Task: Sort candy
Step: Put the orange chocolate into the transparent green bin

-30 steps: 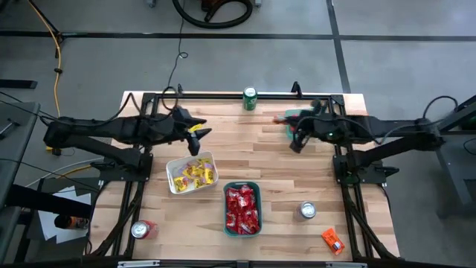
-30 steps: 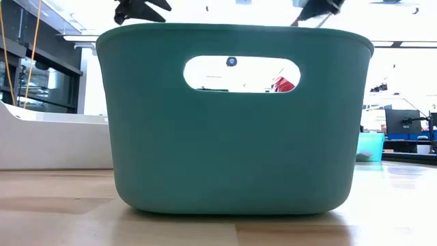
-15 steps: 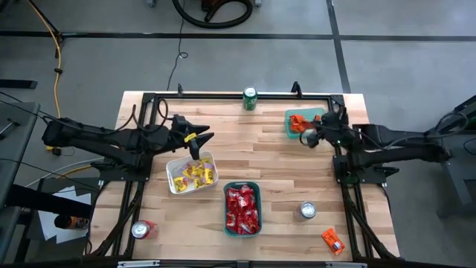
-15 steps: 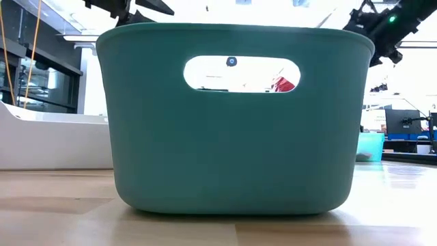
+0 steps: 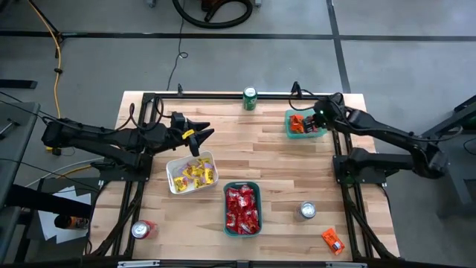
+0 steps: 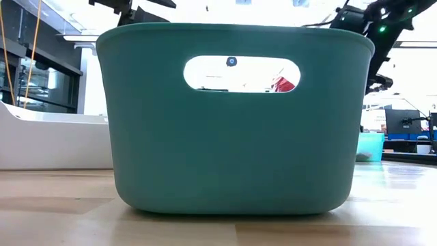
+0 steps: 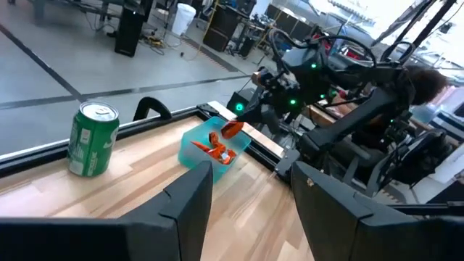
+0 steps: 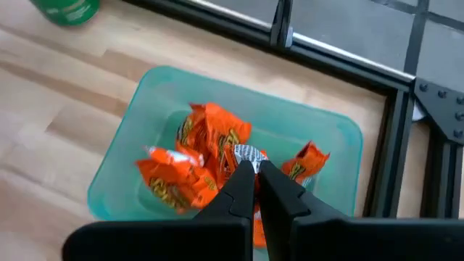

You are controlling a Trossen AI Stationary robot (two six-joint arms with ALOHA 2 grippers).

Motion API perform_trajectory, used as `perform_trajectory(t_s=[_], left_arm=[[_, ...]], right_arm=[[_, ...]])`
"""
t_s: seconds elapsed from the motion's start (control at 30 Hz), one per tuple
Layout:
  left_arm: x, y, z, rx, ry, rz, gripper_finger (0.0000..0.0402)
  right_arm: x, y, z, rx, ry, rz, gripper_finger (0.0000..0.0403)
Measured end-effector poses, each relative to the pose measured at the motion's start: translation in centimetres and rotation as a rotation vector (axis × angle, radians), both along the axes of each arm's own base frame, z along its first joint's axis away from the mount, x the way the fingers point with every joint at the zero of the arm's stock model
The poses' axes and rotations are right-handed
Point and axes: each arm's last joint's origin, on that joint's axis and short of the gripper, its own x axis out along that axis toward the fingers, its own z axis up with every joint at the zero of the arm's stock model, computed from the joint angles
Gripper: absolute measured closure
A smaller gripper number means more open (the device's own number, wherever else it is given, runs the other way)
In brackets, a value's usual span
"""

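pale wood plank table (image 5: 275,160), dark metal frame rails along its edges, standing on a grey floor with dark seams. low view looks across it into a bright workroom with monitors at the far right.

right gripper (image 8: 254,177) pinched shut with an orange candy packet between the fingers, hanging over the light teal tray (image 5: 290,128) at the far right of the table; orange candy (image 8: 210,138) lies piled inside that tray.

left gripper (image 5: 199,136) spread apart, empty, hovering just behind the white tray (image 5: 171,165), which holds yellow candy (image 5: 198,176).

dark teal tray (image 5: 227,186) at centre front is full of red candy (image 5: 242,208).

one orange packet (image 5: 334,240) lies loose near the front right corner.

green can (image 5: 250,98) upright at the far edge. silver can (image 5: 306,211) front right. another can (image 5: 140,230) front left.
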Motion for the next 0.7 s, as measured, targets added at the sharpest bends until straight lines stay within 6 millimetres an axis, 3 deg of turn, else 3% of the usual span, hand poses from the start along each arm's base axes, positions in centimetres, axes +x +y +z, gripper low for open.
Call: perform_trajectory(t_s=[0.17, 0.43, 0.6, 0.7], left_arm=[[0.0, 0.0, 0.0, -0.027, -0.01, 0.003, 0.0225], [0.0, 0.0, -0.1, -0.026, 0.002, 0.003, 0.0225], [0.0, 0.0, -0.1, -0.026, 0.002, 0.003, 0.0225], [0.0, 0.0, -0.1, -0.011, 0.01, 0.001, 0.0225]], right_arm=[[0.2, -1.0, -0.2, 0.007, -0.032, -0.017, 0.0385], [-0.2, -0.7, 0.4, 0.044, -0.058, 0.054, 0.0254], [-0.3, -0.6, 3.6, -0.008, -0.093, 0.092, 0.0184], [0.0, -0.3, 6.2, 0.008, -0.23, 0.181, 0.0164]])
